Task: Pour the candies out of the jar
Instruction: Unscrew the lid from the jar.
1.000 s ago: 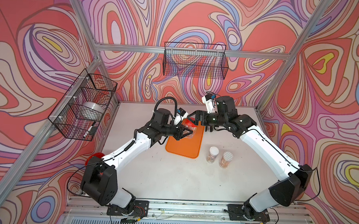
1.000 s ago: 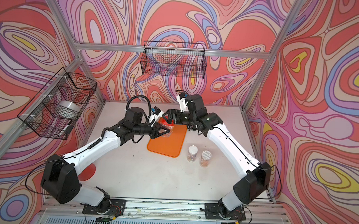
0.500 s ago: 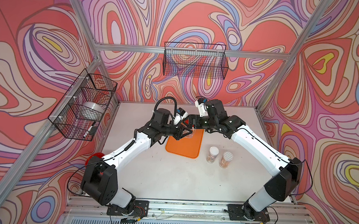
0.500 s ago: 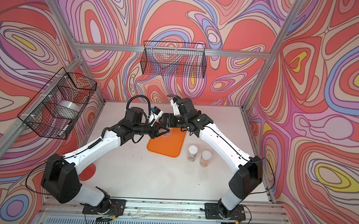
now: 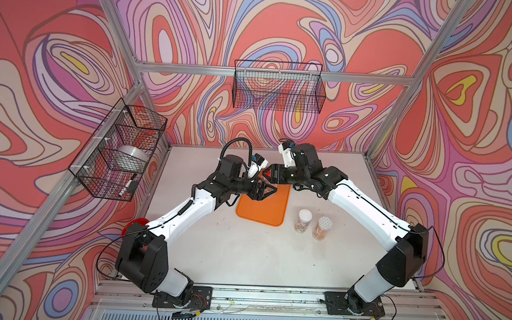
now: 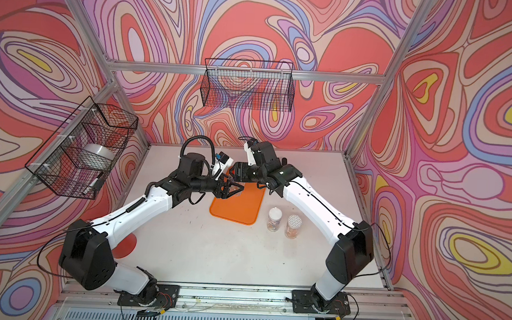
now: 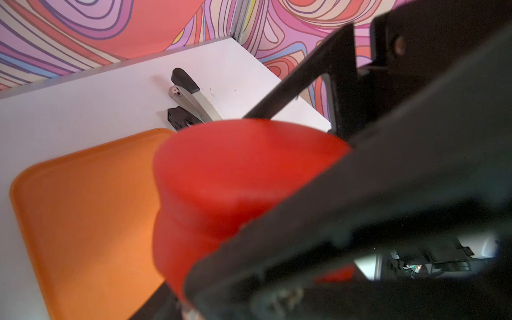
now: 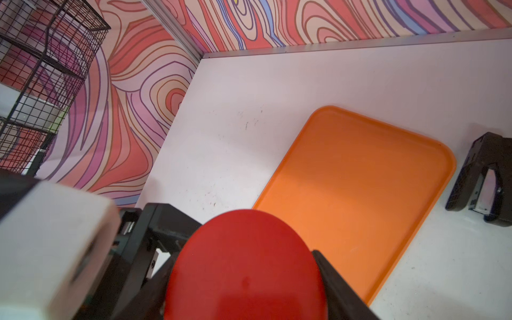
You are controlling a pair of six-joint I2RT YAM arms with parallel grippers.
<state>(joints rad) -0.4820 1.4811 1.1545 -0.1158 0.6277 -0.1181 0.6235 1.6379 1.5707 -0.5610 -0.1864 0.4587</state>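
- The clear jar (image 5: 267,189) hangs in the air between the two claws, above the 11 o'clock end of the orange rectangular plastic tray (image 5: 264,212). Its red round lid (image 8: 243,266) is turned toward the right claw. What lies inside is too small to make out.
- The right claw (image 5: 266,177) reaches in from 2 o'clock and is clenched on the red round lid. In the right wrist view a black finger sits against each side of the rim.
- The left claw (image 5: 270,191) comes in from 8 o'clock and sits at the jar's body. Its fingers are blurred and partly hidden, so I cannot tell whether it grasps the jar or has let go.
- The tray lies flat near the middle of the pale surface (image 5: 243,256).
- At the tray's 4 o'clock two small jars stand upright side by side, the white-lidded jar (image 5: 304,215) and the patterned-lid jar (image 5: 325,222). Both show an orange tint low inside.
- A black and silver stapler (image 7: 191,102) lies just beside one long side of the tray.
- A red flat disc (image 6: 127,244) lies at 8 o'clock, partly under the left arm.
- On the wall at 9 o'clock a black wire basket (image 5: 97,170) holds a silvery roll (image 5: 131,157).
- A second wire basket (image 5: 278,86) hangs on the wall at 12 o'clock.
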